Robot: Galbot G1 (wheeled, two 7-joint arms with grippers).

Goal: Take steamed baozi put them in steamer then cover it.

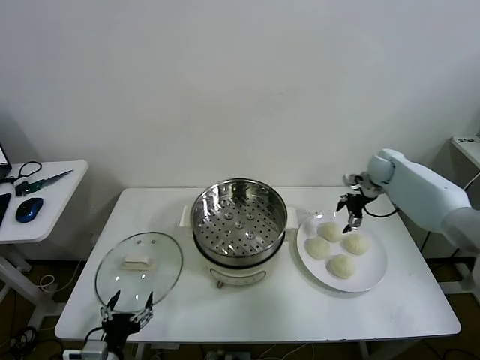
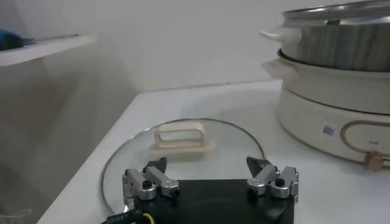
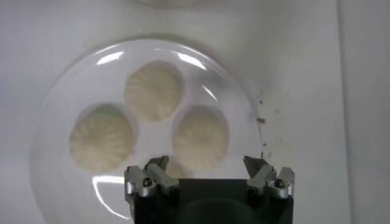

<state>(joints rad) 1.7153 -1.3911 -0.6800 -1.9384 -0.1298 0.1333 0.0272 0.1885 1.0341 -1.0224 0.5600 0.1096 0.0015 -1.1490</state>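
Several cream-white baozi point(image 1: 341, 245) lie on a white plate point(image 1: 373, 279) at the table's right. The steel steamer point(image 1: 239, 220) on its cream pot base stands in the middle, empty and uncovered. The glass cover point(image 1: 139, 268) with a cream handle lies flat at the left front. My right gripper point(image 1: 351, 211) is open and empty, hovering above the far baozi. In the right wrist view it point(image 3: 207, 163) hangs over the plate point(image 3: 67, 91) with baozi point(image 3: 154, 90) below. My left gripper point(image 1: 127, 306) is open and empty at the table's front left edge, just before the cover point(image 2: 183, 152).
A side table point(image 1: 37, 199) at the far left holds a blue mouse point(image 1: 28, 209) and cables. The pot base point(image 2: 332, 103) shows in the left wrist view, beyond the cover. Bare table lies in front of the steamer and plate.
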